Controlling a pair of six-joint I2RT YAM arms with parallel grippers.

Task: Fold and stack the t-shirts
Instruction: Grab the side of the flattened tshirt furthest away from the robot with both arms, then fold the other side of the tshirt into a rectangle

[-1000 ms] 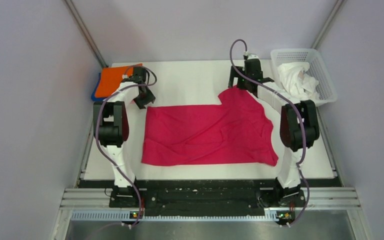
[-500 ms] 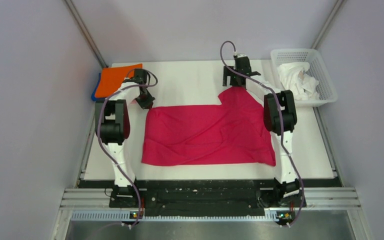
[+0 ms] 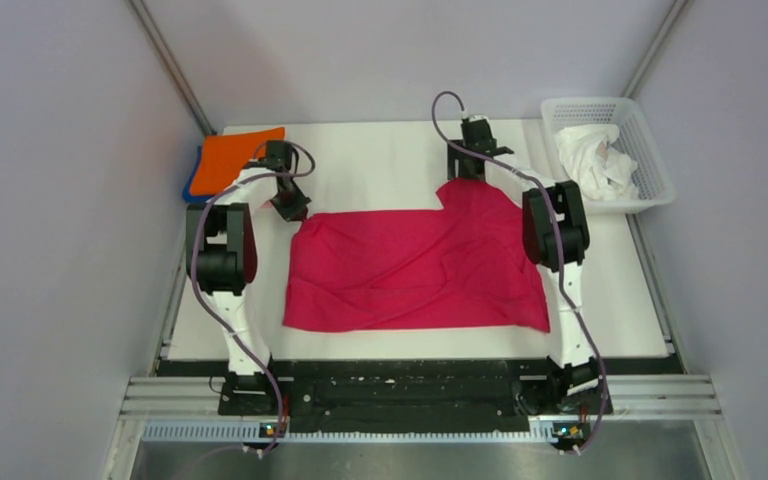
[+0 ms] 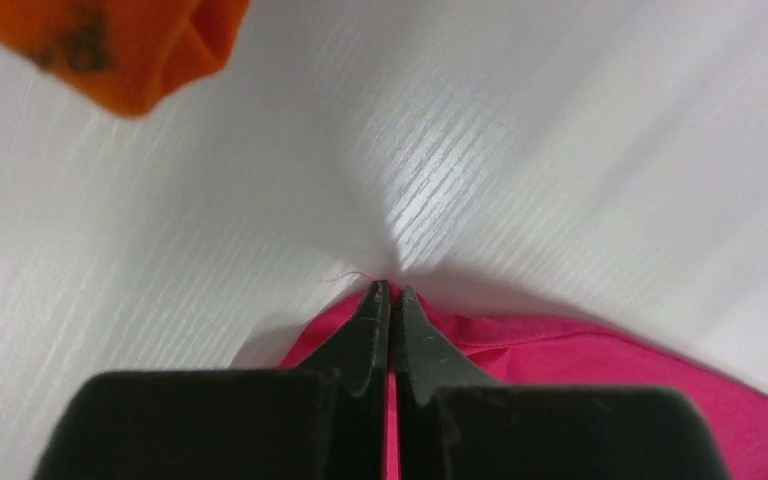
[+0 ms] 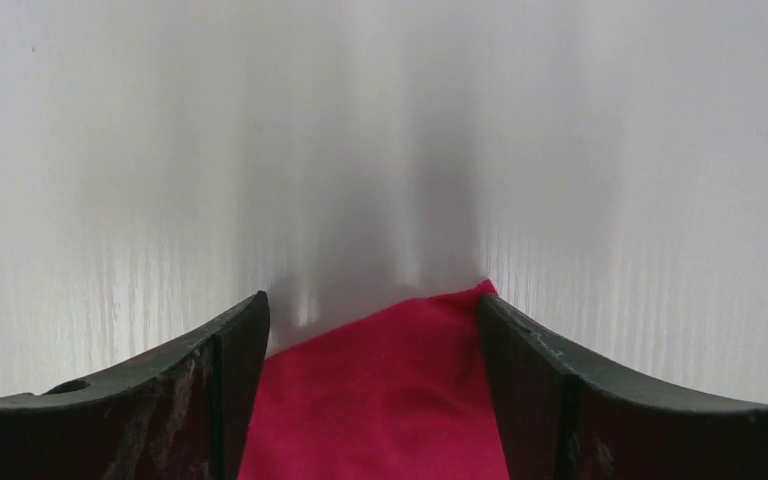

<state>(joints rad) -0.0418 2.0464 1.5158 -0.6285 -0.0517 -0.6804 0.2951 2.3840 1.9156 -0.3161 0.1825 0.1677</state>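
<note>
A crimson-magenta t-shirt [image 3: 415, 270] lies spread on the white table, wrinkled, with a sleeve poking out at its far right. My left gripper [image 3: 295, 210] is at its far left corner. In the left wrist view the left gripper [image 4: 392, 290] is shut, with a strip of the crimson cloth [image 4: 580, 350] pinched between the jaws. My right gripper [image 3: 463, 172] is over the far sleeve corner. In the right wrist view the right gripper [image 5: 372, 305] stands open, with the crimson cloth [image 5: 380, 390] lying between its two fingers.
A folded orange t-shirt [image 3: 230, 158] lies on a blue one [image 3: 192, 185] at the far left corner, close to my left gripper; the orange t-shirt [image 4: 130, 50] also shows in the left wrist view. A white lattice basket [image 3: 650, 150] at the far right holds a crumpled white t-shirt [image 3: 592, 160].
The left gripper has closed on the shirt's far left corner. The right arm has swung left and lowered over the sleeve corner, its jaws narrowing.
</note>
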